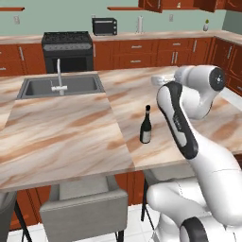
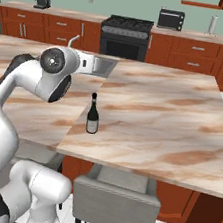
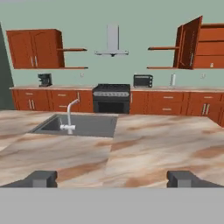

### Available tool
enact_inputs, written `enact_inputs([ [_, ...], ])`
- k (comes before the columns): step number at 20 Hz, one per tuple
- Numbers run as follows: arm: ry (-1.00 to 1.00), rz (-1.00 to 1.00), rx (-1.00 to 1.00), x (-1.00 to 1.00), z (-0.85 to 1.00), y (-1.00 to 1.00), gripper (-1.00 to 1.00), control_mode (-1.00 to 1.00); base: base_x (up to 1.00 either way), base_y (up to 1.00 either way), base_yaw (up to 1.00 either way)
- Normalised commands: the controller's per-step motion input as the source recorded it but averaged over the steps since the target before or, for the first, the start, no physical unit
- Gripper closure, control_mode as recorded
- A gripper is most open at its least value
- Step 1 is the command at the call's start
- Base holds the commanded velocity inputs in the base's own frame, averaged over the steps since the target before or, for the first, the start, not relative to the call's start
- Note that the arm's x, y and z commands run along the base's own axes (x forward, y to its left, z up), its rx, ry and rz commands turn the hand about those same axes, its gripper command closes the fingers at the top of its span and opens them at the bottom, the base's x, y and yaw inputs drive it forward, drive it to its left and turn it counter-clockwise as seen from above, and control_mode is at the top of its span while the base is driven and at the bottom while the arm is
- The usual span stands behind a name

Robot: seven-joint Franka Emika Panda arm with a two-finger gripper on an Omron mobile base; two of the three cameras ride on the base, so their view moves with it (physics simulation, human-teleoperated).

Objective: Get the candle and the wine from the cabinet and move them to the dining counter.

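Note:
The wine [image 1: 146, 126] [image 2: 93, 116], a slim dark bottle with a pale label, stands upright on the dining counter [image 1: 71, 137] [image 2: 157, 120] near its front edge. My gripper [image 3: 112, 178] is open and holds nothing. It hovers over the marble top [image 3: 144, 153], higher than the bottle and apart from it, facing the back wall. On that wall at upper right the cabinet [image 3: 190, 43] has one door swung open. A tiny pale speck [image 3: 211, 65] on its lower shelf looks like the candle, too small to be sure.
A sink with a silver faucet [image 1: 61, 86] [image 3: 70, 118] is set into the island's far left. Grey stools [image 1: 82, 208] [image 2: 118, 195] stand under the near overhang. The wall counter holds a stove [image 3: 111, 98], toaster oven [image 3: 142, 80], paper-towel roll [image 3: 173, 79] and coffee machine [image 3: 44, 79].

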Motion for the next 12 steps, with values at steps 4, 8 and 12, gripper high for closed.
enact_inputs([
  [4,0.20,-0.21,0.00,-1.00,0.37,-0.04,-1.00,-1.00,0.00,0.00,0.00],
  [8,0.13,-0.18,0.03,-1.00,0.07,-0.28,-1.00,-1.00,0.00,0.00,0.00],
  [12,0.06,-0.08,0.00,-1.00,0.00,-0.21,-1.00,-1.00,0.00,0.00,0.00],
])
